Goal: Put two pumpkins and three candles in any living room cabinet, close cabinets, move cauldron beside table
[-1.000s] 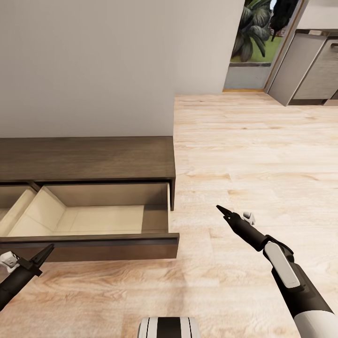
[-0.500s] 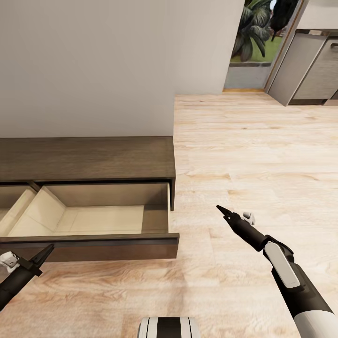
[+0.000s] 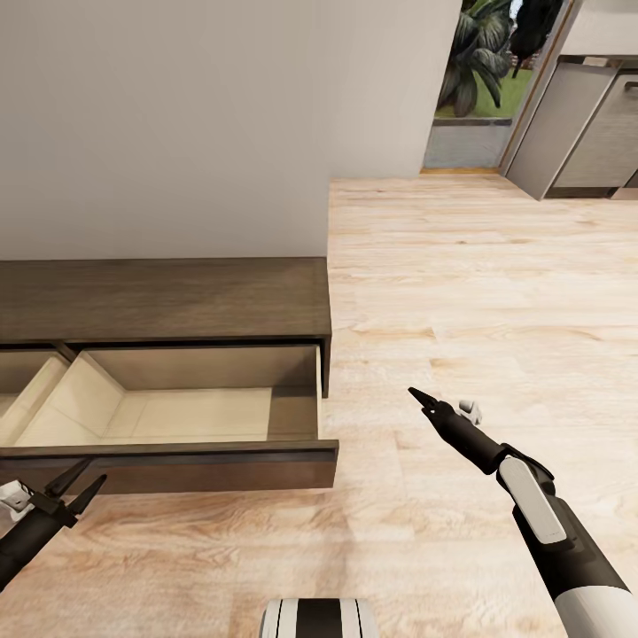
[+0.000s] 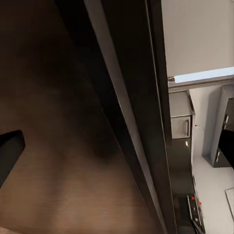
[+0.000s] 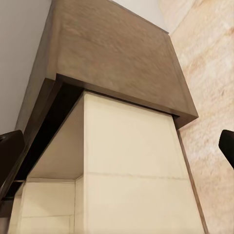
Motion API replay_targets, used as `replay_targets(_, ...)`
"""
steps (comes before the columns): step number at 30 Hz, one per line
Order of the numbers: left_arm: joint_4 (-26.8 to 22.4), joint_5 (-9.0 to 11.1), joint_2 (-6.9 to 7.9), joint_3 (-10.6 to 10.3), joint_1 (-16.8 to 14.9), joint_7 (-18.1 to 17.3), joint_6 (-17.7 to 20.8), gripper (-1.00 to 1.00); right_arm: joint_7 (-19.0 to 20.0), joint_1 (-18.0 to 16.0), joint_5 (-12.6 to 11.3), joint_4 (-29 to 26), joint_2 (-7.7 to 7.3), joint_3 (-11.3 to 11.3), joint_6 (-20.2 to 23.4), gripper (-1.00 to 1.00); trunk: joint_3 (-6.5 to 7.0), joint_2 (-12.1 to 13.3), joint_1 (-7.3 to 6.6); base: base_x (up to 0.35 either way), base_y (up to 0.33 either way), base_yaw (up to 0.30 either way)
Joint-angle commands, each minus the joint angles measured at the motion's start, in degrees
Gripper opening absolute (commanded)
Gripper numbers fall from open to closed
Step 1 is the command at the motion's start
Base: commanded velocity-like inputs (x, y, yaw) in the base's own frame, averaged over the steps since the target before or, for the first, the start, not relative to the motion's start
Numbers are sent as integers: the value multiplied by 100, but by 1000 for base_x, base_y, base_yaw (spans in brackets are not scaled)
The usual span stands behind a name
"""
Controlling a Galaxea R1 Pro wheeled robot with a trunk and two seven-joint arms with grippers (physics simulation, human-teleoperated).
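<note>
Dark-brown wood makes up the long low cabinet (image 3: pixel 177 301) against the wall, and its end drawer (image 3: pixel 177 412) stands pulled out over the floor (image 3: pixel 461 266), pale inside with nothing visible in it. No pumpkin or candle can be seen from where I stand.

Down at the drawer's front, near its left end, the left claw (image 3: pixel 78 486) has its fingers spread apart, gripping nothing. The right claw (image 3: pixel 424 400) hangs over bare floor off the cabinet's right end, fingers spread wide apart, with nothing in it.

My guess is the drawer is waiting for things not fetched yet; next would be going for them.

The left wrist view (image 4: pixel 73 146) presses close on dark wood grain, while the right wrist view looks into the cream drawer interior (image 5: pixel 126 170).
</note>
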Motion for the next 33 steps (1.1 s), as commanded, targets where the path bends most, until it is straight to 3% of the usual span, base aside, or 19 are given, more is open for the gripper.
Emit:
replay_targets(1,2,10,0,7,-3,-14,57,100,6,-2,-30,0,1,-10,42,100,-4,-1,-1,0,0,0)
replay_targets(22,2,18,-9,7,-3,-14,66,100,6,-2,-21,0,1,-2,-27,100,-4,-1,-1,-131,0,0)
replay_targets(33,2,19,-32,-6,-3,0,66,100,-16,-2,31,0,10,0,-34,100,-4,-1,-1,-17,0,0)
